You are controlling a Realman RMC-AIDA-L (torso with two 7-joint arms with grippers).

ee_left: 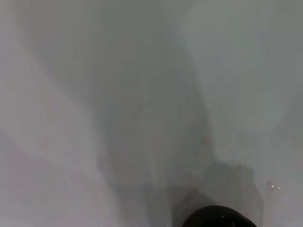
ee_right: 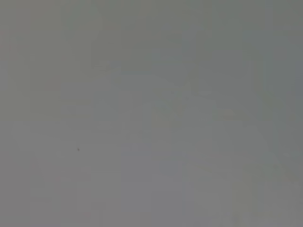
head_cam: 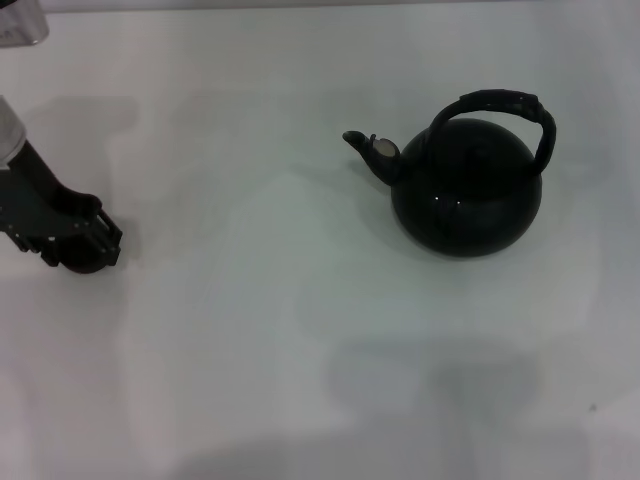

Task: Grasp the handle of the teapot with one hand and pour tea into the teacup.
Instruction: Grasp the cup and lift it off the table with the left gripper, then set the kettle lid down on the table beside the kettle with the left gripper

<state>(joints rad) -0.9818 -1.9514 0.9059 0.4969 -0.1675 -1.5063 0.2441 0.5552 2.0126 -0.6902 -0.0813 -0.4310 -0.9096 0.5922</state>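
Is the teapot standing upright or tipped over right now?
Upright. The teapot sits on its round base on the table, handle arched over the top, spout pointing sideways toward the robot's left.

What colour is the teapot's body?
Glossy black; the teapot shows best in the head view.
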